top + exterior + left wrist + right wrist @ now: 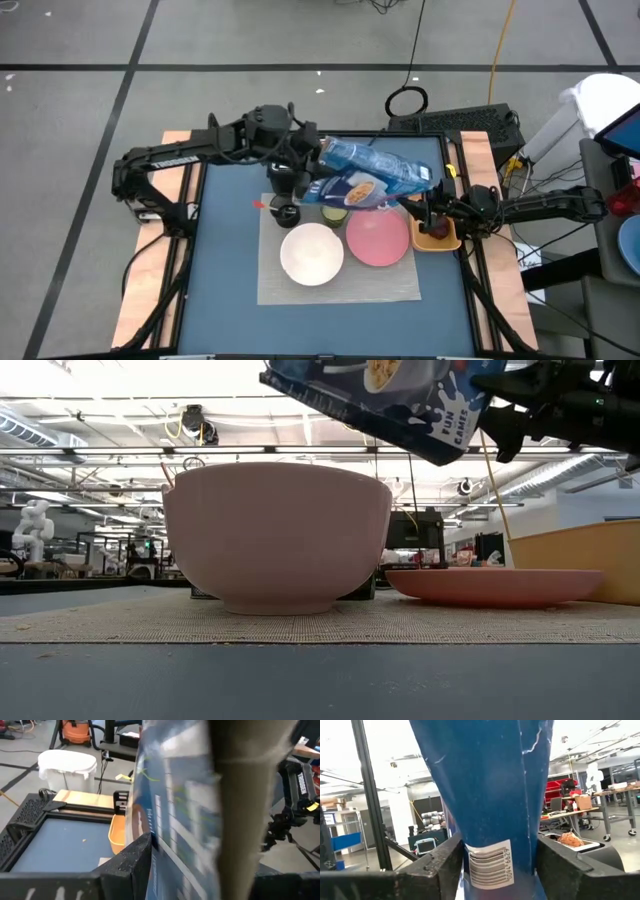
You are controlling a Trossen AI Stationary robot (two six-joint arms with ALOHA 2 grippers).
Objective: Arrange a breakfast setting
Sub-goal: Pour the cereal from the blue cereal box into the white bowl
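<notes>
The blue cereal box (375, 170) hangs slanted in the air over the far part of the grey mat (340, 285), held at both ends. My left gripper (318, 152) is shut on its far-left end, and my right gripper (424, 200) is shut on its right end. On the mat stand the white bowl (312, 253) and the pink plate (378, 240). The green cup (334, 212) and the black cup (288, 213) stand at the mat's far edge, partly under the box. The spoon's red handle (260, 204) shows left of the black cup. My left gripper pinches the box's far-left end (165, 845) between its two fingers, coming level from the table's left. One finger (132, 862) lies on a printed face; the box hides the other. The box is lifted clear. My right gripper pinches the box's right end, at the barcode (490, 865), between its two fingers (437, 865). It comes from the table's right side. That end (440, 430) sits lower than the other and is clear of the plate and bowl.
The black-and-silver toaster (282, 180) stands under my left gripper at the far left. The orange tray (440, 238) sits right of the plate, under my right wrist. Wooden side rails (150, 290) border the blue table top.
</notes>
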